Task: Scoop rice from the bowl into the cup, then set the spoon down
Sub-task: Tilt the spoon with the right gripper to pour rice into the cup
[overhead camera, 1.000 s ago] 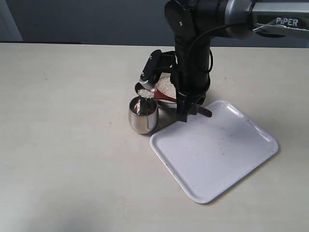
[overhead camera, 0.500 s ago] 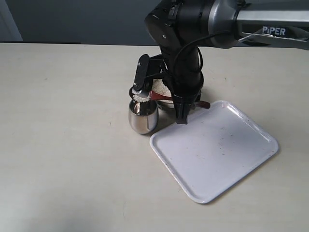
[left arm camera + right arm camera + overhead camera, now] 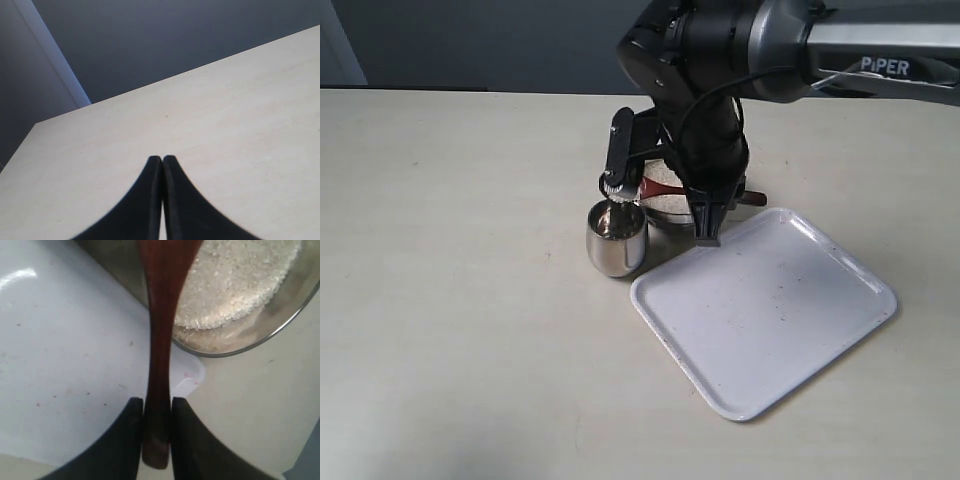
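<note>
Brand word: "PiPER" (image 3: 887, 66), the only text that can be read.
Where it stands: on the grey casing of the right arm (image 3: 840, 40), on the long link that runs out to the upper right of the exterior view.
Lettering: white on the grey; a capital P, a small i, then capital P, E and R.
Run of the word: left to right along the length of the link, upright to the camera.
Faint mark (image 3: 188, 375): pinkish, near a corner of the white tray (image 3: 60, 365) in the right wrist view; too small to read.
Left wrist view: nothing readable.
</note>
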`<state>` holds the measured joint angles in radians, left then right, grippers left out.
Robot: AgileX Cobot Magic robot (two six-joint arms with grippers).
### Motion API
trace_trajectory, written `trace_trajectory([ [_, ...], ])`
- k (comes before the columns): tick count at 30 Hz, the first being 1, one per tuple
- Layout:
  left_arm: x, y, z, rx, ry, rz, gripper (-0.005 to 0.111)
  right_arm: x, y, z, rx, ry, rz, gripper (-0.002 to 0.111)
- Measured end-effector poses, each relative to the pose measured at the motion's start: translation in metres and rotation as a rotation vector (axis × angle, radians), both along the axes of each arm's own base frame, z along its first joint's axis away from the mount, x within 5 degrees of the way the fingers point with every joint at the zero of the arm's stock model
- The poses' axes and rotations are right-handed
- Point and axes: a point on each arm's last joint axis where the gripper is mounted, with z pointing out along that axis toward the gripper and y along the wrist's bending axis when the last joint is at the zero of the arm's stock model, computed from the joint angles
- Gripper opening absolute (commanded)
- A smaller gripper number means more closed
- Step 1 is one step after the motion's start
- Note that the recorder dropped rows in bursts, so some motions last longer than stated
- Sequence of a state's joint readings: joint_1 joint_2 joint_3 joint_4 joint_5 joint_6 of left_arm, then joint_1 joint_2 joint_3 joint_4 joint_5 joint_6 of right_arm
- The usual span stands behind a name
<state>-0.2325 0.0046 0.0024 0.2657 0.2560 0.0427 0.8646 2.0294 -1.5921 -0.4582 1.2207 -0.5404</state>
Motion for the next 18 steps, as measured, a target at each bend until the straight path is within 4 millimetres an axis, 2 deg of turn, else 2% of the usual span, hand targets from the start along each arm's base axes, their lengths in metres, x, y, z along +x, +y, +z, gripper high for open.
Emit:
trace_trajectory([
  [6, 0.000, 0.000, 0.000, 0.000, 0.000, 0.000, 0.001, -0.005, 0.007, 0.001, -0.029, -0.035, 0.041, -0.001],
  [14, 0.000, 0.000, 0.000, 0.000, 0.000, 0.000, 0.001, 0.000, 0.009, -0.018, -0.090, -0.051, 0.041, -0.001],
  [18, 0.000, 0.000, 0.000, 0.000, 0.000, 0.000, 0.001, 0.001, 0.009, -0.020, -0.101, -0.066, 0.033, -0.001],
])
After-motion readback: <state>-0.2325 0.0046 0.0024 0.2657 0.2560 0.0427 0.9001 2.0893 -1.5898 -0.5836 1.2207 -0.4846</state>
